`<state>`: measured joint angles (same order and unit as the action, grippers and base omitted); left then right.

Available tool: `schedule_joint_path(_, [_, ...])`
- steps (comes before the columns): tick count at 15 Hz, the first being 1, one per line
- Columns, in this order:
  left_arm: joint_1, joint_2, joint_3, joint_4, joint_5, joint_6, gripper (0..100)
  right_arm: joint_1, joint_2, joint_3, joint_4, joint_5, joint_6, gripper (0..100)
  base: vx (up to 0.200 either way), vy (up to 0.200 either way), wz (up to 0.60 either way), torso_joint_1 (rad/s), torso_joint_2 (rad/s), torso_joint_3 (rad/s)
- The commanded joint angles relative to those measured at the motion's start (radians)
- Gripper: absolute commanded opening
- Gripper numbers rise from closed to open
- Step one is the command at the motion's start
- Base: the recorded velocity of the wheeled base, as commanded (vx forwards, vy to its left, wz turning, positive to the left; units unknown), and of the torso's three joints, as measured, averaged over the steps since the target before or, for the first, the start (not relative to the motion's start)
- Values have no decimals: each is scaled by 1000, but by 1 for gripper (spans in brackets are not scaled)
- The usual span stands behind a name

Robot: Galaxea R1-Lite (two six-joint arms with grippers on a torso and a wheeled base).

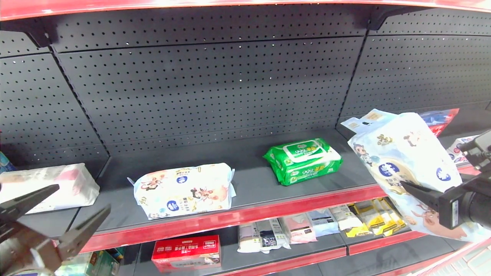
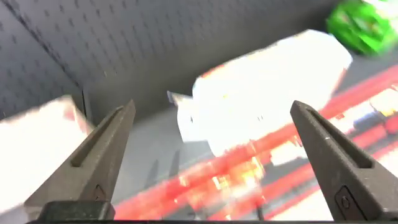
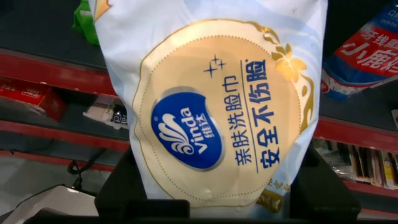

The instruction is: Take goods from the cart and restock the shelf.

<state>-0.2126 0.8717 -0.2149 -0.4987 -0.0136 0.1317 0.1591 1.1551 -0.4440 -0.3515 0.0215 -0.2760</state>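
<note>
Currently the pale, cartoon-printed tissue pack (image 1: 406,161) is hanging in the right gripper (image 1: 413,188), whose fingers are clamping its lower half from both faces. It is tilting with its top toward the pegboard (image 1: 211,84), out at the right end of the shelf, in front of the red shelf lip (image 1: 268,211) and not yet resting on anything. In the right wrist view the tissue pack (image 3: 211,106) is bulging between the fingers, so it is probably soft and inclined to sag or slide if swung quickly.

Seemingly the step in hand is carrying it over the lip and laying it down. Doing that well is asking for the bottom edge to be raised clear of the lip first. Next comes a slow travel toward the bare shelf board (image 1: 249,168) between the green wet-wipes pack (image 1: 303,161) and the lying cartoon pack (image 1: 184,189). The grip should be let go only once the board is taking the weight. The red-and-blue packet (image 1: 441,119) just behind is risking a nudge.

Meanwhile the left gripper (image 1: 83,197) is sitting low at the left, jaws spread wide and empty, near the white-and-pink pack (image 1: 50,186), well apart from the work.
</note>
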Motion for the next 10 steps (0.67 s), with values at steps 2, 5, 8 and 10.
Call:
schedule_joint_path(2, [5,-300,22,157,47,-24,100,-7,-9,1,-1,-2,3,0,0,0,0,0,0,0])
schedule_joint_path(5, [19,-379,19,261,169,-17,100,-7,-14,8,-1,-5,3,0,0,0,0,0,0,0])
schedule_joint_path(8, [56,-356,3,262,297,-11,100,-12,-20,-1,-1,-8,6,0,0,0,0,0,0,0])
schedule_joint_path(10, [76,-353,-8,262,379,3,100,-23,-31,8,-1,-9,9,0,0,0,0,0,0,0])
